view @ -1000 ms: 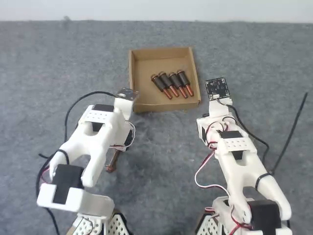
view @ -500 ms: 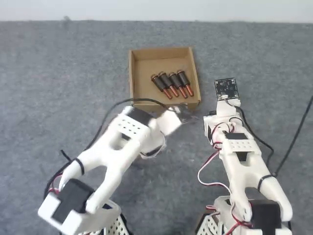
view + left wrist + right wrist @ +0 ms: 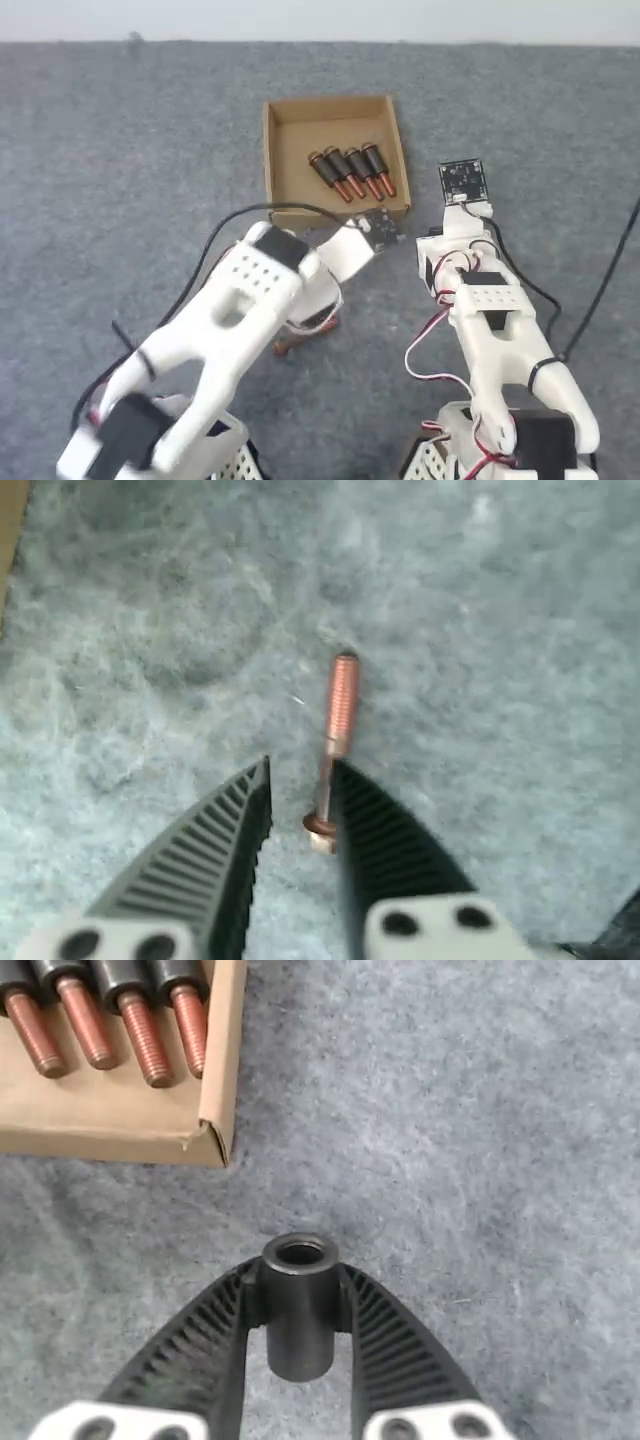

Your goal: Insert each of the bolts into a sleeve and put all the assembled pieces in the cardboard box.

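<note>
My left gripper is closing on a copper bolt near its head, and the threaded end points away over the grey carpet. In the high view the bolt shows under the left arm, in front of the cardboard box. My right gripper is shut on a black sleeve, held with its open bore facing the camera, just off the box's near corner. Several assembled pieces lie side by side inside the box.
Grey carpet covers the whole table. The right arm stands to the right of the box's near corner, with a camera board at its wrist. Black cables trail beside both arms.
The left arm has swung right, carrying the bolt from the left side to the middle in front of the box. The right arm shifted slightly right early on, then stayed still.
</note>
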Motion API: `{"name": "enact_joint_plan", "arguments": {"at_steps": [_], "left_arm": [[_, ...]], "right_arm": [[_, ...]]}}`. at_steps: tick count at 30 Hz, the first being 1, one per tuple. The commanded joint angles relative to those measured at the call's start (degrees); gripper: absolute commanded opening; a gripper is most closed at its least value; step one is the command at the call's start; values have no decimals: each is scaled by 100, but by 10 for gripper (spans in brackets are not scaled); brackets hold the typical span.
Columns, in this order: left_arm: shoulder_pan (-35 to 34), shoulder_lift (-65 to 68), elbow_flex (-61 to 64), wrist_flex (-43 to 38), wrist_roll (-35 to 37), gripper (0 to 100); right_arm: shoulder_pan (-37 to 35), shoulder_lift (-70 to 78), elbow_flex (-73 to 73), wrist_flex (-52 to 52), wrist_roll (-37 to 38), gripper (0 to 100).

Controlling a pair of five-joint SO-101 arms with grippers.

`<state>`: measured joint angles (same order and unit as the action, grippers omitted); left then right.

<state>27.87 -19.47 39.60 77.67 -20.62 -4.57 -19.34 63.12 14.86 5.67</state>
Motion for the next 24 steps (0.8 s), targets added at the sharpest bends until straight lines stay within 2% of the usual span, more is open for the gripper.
{"name": "enact_joint_plan", "arguments": {"at_steps": [1,7,16,24], "left_arm": [[264,-1125,444,202,79,13],[343,-1591,1226,448,114,11],[360,-1591,2255,-765,686,10],[387,-1477,2290,-862,686,10]], "right_arm": [[48,-31,-53,-145,88,7],[40,-31,-53,-145,88,7],[40,-31,-53,-127,88,7],[40,-31,-53,-136,88,7]]}}
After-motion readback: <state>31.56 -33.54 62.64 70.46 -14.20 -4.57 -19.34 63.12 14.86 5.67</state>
